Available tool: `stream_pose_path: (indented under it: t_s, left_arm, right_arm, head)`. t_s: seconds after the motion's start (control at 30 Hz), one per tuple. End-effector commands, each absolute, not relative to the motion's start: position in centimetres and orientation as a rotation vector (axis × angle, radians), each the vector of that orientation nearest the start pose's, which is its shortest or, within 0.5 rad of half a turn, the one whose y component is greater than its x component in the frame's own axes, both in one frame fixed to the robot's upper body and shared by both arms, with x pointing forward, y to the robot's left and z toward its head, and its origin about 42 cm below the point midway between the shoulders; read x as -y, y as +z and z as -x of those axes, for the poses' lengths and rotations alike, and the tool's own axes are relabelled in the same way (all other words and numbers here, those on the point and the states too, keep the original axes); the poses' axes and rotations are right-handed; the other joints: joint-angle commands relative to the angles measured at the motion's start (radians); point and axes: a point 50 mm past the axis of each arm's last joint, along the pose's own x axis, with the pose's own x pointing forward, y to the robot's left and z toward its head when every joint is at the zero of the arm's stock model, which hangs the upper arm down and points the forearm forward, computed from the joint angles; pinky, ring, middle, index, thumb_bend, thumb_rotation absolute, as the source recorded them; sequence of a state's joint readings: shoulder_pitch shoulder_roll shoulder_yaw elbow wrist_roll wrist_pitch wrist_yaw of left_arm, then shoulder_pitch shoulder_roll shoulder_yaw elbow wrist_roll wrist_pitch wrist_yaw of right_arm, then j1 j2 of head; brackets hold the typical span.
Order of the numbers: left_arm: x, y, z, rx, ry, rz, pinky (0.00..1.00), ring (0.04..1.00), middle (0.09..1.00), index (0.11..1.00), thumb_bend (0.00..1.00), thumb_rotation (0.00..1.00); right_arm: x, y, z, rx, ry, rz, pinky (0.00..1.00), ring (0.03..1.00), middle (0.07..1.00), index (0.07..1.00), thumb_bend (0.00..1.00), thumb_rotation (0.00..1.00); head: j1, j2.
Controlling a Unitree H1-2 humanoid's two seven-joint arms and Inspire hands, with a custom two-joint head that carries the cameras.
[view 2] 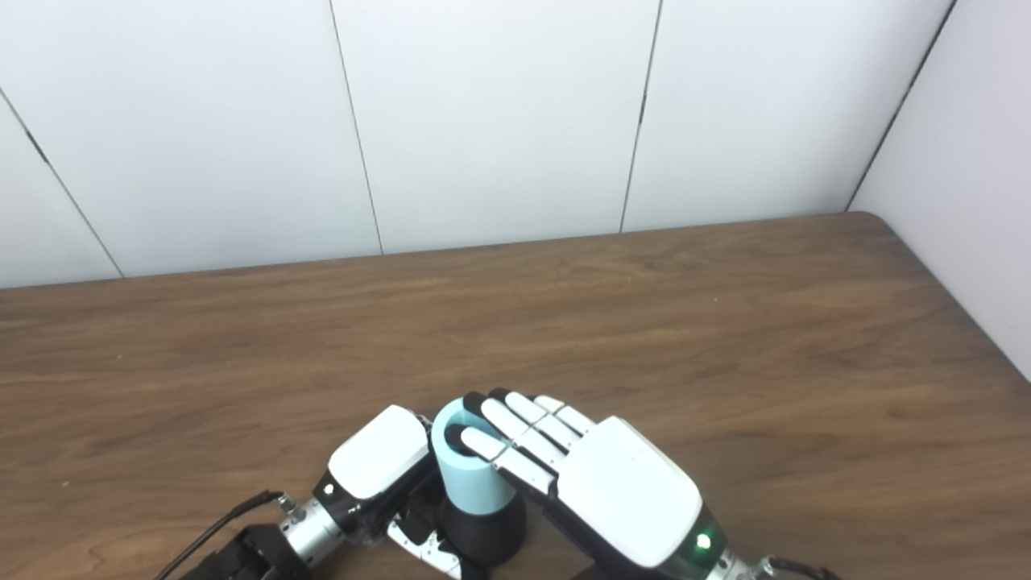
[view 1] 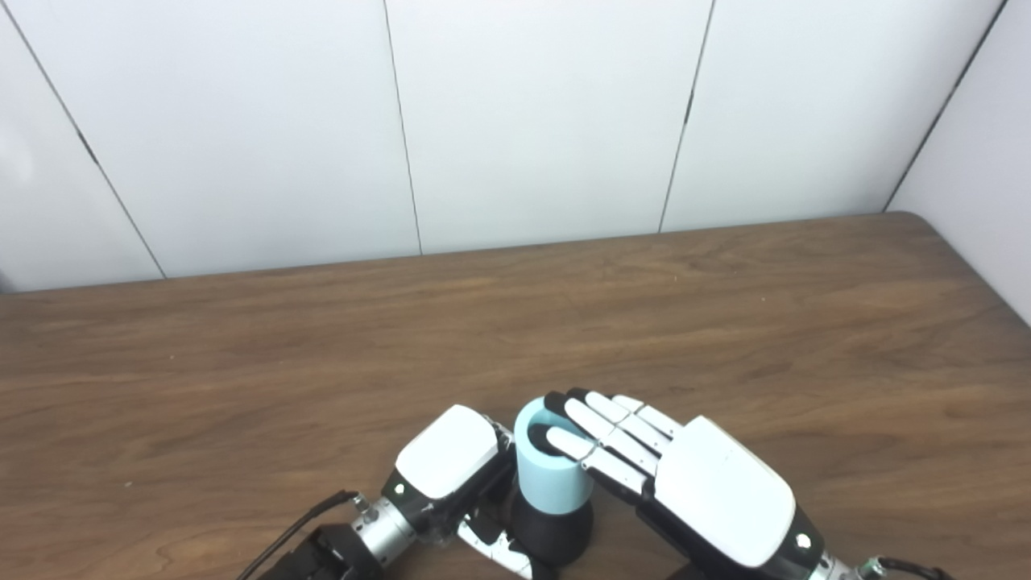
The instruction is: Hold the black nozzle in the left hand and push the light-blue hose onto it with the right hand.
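The black nozzle (view 1: 556, 532) stands upright near the table's front edge. The light-blue hose (view 1: 549, 477), a short wide tube, sits on top of it with its open end up. My left hand (view 1: 447, 463) is beside them on the left, its fingers (view 1: 493, 549) curled around the nozzle's base. My right hand (view 1: 709, 491) comes in from the right, palm down and flat. Its straight fingers (view 1: 592, 423) lie across the hose's top rim and grip nothing. In the right eye view the hose (view 2: 475, 481) and the nozzle (view 2: 485, 533) appear stacked the same way.
The brown wooden table (view 1: 725, 322) runs back to a white panelled wall (view 1: 532, 121). Its right edge (view 1: 995, 278) lies close to a side wall. A black cable (view 1: 290, 528) trails from my left wrist.
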State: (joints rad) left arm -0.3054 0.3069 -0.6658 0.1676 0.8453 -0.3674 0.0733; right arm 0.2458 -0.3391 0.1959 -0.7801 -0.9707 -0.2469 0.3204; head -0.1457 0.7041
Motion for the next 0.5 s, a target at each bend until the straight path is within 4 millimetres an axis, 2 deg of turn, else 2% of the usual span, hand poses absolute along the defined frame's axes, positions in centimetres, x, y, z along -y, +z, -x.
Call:
stream_pose_path:
  t_s: [0.0, 0.2, 0.47]
  left_arm:
    - [-14.4, 4.5, -27.7, 0.403, -0.946, -1.194, 0.12, 0.175, 0.471, 0.483, 0.53, 0.0]
    - [-14.42, 4.39, -27.73, 0.401, -0.948, -1.188, 0.12, 0.172, 0.471, 0.483, 0.53, 0.0]
    - [-14.38, 4.4, -27.7, 0.405, -0.945, -1.188, 0.12, 0.169, 0.471, 0.483, 0.53, 0.0]
  right_arm:
    - [21.33, 21.35, -15.35, 0.514, 0.565, 1.376, 0.9, 0.982, 0.98, 0.937, 0.76, 0.99]
    - [21.19, 21.06, -15.28, 0.471, 0.598, 1.398, 0.92, 1.0, 0.999, 0.961, 0.78, 1.0]
    - [21.12, 20.89, -15.26, 0.461, 0.602, 1.399, 0.89, 1.0, 1.0, 0.968, 0.77, 1.0]
  head:
    - [0.002, -0.005]
    - [0.002, -0.005]
    - [0.002, -0.005]
